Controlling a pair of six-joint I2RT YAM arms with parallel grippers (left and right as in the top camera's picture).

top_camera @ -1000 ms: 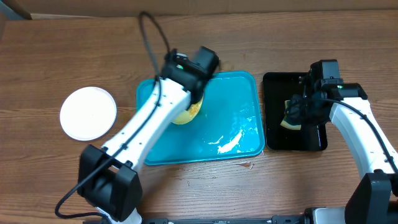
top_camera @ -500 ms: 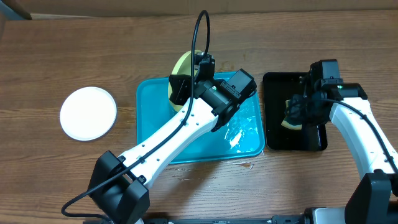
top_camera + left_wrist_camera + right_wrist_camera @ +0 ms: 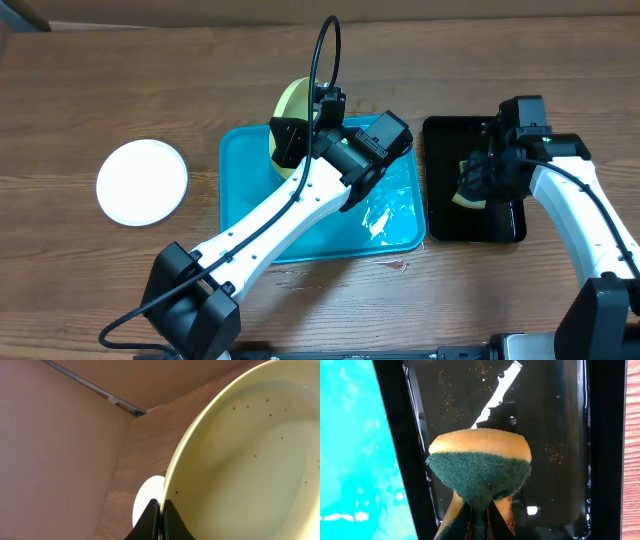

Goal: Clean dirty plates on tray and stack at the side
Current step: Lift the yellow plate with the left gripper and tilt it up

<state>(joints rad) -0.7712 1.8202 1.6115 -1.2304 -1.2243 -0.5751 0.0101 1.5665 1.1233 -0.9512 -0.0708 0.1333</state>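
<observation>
Both arms share one build. The left arm (image 3: 270,215) and the right arm (image 3: 585,215) use smooth white tubular links joined by black joint housings. On each arm, the largest black housing (image 3: 190,310) is the one nearest the front edge of the desk (image 3: 80,290). A thin black cable (image 3: 328,60) forms a loop on the left arm. A small green light (image 3: 547,141) marks the right arm's black wrist block. The left end effector (image 3: 159,510) and the right end effector (image 3: 479,520) have slim, dark, tapered fingers.

The pale yellow-green plate (image 3: 250,460) shows tiny dark specks; the white plate (image 3: 142,181) is plain. There is a turquoise tray (image 3: 238,165), a glossy black tray (image 3: 445,140), a yellow-and-green sponge (image 3: 480,467) and a brown wood-grain tabletop (image 3: 100,80).
</observation>
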